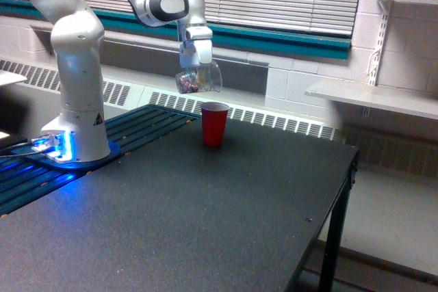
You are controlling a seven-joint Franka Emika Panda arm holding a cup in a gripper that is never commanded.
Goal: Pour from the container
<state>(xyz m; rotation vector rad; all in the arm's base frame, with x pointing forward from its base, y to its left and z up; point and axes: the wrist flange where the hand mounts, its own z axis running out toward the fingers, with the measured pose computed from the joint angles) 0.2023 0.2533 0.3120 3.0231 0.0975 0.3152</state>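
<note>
The container [197, 81] is a small clear plastic cup with pinkish-brown bits showing through its lower left part. It hangs in the air, tipped far over, nearly on its side, and my gripper [196, 68] is shut on it from above. It sits above and a little to the exterior view's left of the red cup [214, 123], which stands upright and open-topped on the black table [205, 210]. A clear gap separates the container's bottom from the red cup's rim.
The arm's white base [75, 128] stands on the table at the exterior view's left, with a blue light by it. The table's right edge [328, 196] drops off to the floor. Window blinds and a radiator run along the back wall; shelves hang at the right.
</note>
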